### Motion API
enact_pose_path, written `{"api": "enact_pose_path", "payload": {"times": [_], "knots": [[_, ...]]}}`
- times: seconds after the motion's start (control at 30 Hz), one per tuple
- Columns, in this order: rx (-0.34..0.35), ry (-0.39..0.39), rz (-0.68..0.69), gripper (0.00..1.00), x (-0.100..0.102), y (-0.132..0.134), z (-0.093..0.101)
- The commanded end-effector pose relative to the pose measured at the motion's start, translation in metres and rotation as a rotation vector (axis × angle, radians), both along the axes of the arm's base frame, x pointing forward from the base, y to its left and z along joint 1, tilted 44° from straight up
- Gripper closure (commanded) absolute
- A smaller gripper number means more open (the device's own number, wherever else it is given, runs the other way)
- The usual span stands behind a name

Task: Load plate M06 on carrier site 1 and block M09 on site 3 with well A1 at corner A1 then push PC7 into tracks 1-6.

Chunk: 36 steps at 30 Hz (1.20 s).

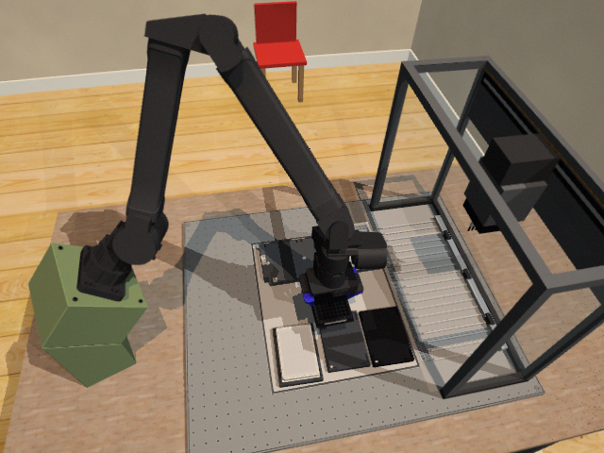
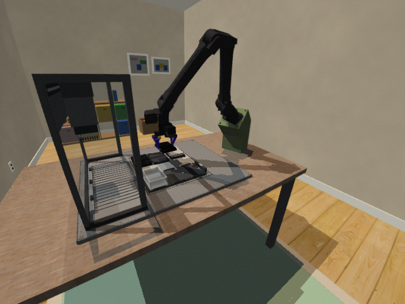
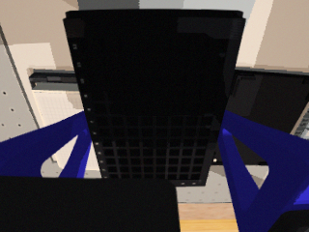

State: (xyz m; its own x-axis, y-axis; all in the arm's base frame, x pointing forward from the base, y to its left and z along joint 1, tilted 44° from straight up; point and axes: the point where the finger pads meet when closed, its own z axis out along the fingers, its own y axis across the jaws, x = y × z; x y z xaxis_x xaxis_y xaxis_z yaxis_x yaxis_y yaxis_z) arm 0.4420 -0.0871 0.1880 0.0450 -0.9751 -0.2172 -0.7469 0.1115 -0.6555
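Above the row of nests, in the top view, the gripper (image 1: 332,296) is clamped on the black 96-well plate M06 (image 1: 332,310), carried over the vacated middle nest (image 1: 345,346), with a white plate (image 1: 295,353) and an empty black nest (image 1: 386,336) on either side and the carrier PC7 (image 1: 282,261) lying just behind the arm's wrist. From the exterior view the plate (image 2: 166,147) hangs lifted off the deck between the blue fingers (image 2: 155,140). At the wrist, the plate (image 3: 154,97) fills the frame, gripped by its long sides, with small grey rim marks down its left edge.

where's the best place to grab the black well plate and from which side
Take it by its two long side walls, coming straight down from above, as the gripper does now: blue fingers clamp the black plate across its short width, which fits between them, leaving the flat underside free for seating.
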Motion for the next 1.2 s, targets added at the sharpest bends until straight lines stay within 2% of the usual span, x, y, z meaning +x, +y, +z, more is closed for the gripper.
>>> {"api": "enact_pose_path", "payload": {"times": [0.0, 1.17], "knots": [[0.012, -0.032, -0.008, 1.00, -0.004, 0.016, 0.014], [0.025, -0.033, -0.008, 1.00, -0.042, 0.134, 0.010]]}}
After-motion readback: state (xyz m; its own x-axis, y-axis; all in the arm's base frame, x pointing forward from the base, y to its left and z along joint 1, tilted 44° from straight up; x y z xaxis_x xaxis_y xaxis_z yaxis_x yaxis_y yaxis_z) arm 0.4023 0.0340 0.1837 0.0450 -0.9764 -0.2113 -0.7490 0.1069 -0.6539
